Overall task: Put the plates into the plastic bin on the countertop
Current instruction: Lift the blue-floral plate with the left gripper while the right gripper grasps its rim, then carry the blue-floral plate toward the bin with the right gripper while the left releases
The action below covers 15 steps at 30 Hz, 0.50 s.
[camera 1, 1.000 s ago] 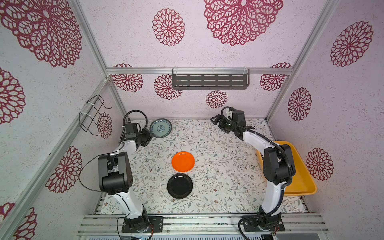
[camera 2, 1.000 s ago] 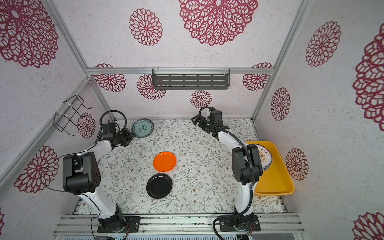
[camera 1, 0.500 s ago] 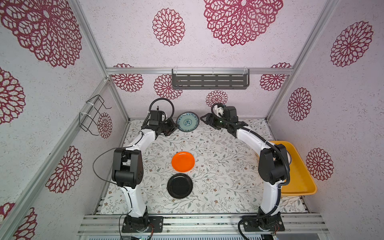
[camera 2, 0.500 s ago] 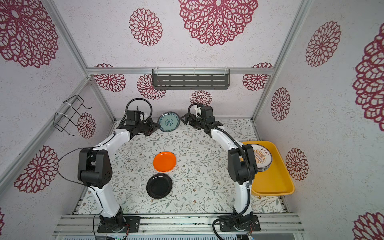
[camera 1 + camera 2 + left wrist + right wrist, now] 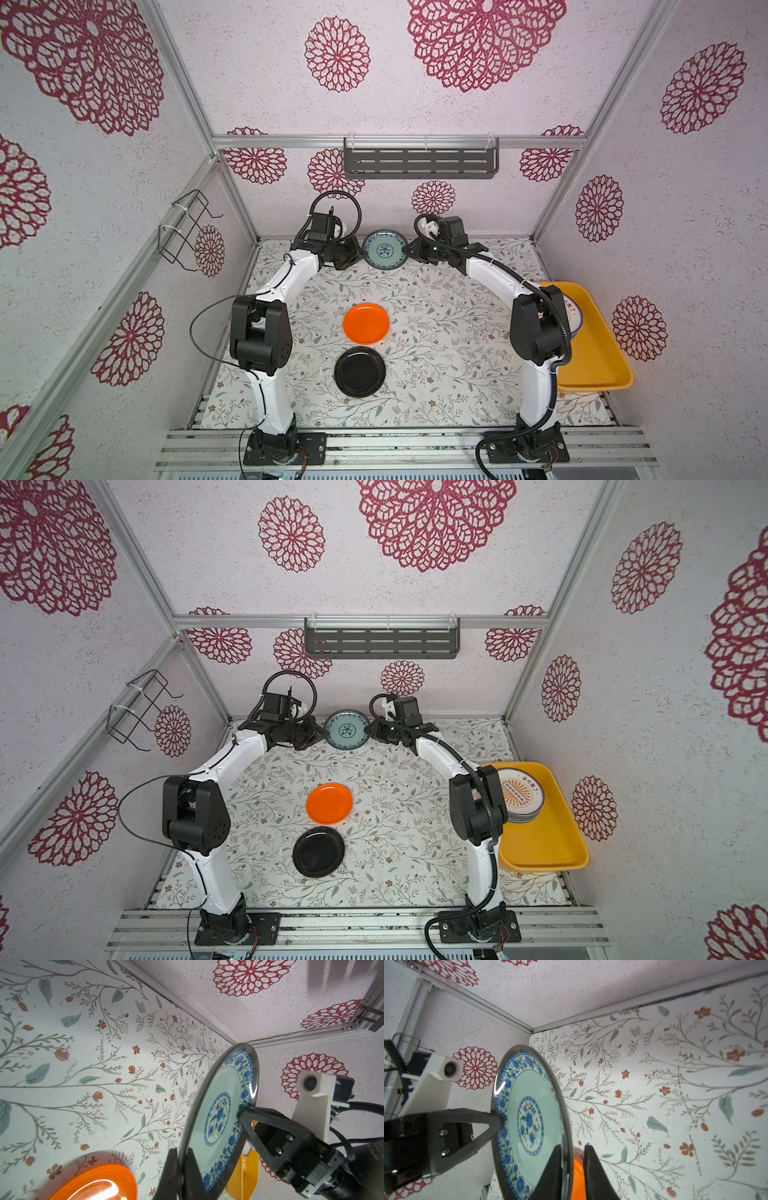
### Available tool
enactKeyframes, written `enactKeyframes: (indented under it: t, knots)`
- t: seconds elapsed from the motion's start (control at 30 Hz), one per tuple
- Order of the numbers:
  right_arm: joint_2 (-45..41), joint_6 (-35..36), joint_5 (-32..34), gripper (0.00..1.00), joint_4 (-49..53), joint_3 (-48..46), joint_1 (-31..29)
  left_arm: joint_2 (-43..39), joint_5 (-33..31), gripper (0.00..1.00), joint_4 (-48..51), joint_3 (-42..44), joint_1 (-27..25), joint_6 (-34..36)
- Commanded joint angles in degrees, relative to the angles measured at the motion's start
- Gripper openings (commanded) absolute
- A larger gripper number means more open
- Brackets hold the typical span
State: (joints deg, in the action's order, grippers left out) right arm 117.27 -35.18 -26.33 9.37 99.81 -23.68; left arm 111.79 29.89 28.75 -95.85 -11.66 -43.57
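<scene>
"Left wrist view: who has the blue-floral plate [image 5: 216, 1118]?"

"The left tool [image 5: 181, 1153] is clamped on its rim, with the plate on edge and clear of the bench [image 5: 436, 332]. The right tool [image 5: 572, 1147] straddles the opposite rim with its jaws narrow. A sliver of gap shows behind the plate, so I cannot tell if it grips."

"A handover, then?"

"I judge so. Right should pinch firmly before left lets go, then left backs straight off the rim. The plastic bin [image 5: 544, 845] lies well behind the right tool, back along its arm, with a stack of plates [image 5: 519, 796] inside."

"Risk?"

"An early release, or both tools pulling at once."
</scene>
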Motion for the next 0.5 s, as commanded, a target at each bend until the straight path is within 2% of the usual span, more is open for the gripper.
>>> enactKeyframes:
  t: [0.0,0.1,0.2,0.3,0.33,0.43,0.47]
  knots:
    - [-0.55,0.75,3.46,0.09,2.64,1.18,0.14,0.16,0.34,0.0,1.26,-2.41,-0.12,2.62]
    - [-0.47,0.81,3.89,0.0,2.83,1.18,0.08,0.12,0.73,0.0,1.86,-3.2,-0.12,3.27]
    - [-0.21,0.64,4.59,0.0,3.49,1.18,0.02,0.19,0.78,0.02,2.51,-3.89,-0.12,3.69]
    - [-0.45,-0.11,5.5,0.0,3.72,1.35,0.03,0.14,1.42,0.11,2.91,-4.9,-0.12,4.25]
    - [-0.63,-0.24,5.71,0.0,3.71,1.43,0.02,0.14,1.44,0.17,3.4,-5.38,-0.11,4.35]
    - [-0.98,-0.68,6.13,0.0,4.07,1.64,0.2,0.16,1.03,0.29,4.65,-6.14,-0.12,4.29]
    - [-1.14,-0.78,6.07,0.0,4.16,1.75,0.19,0.15,0.51,0.3,4.81,-5.97,-0.16,4.15]
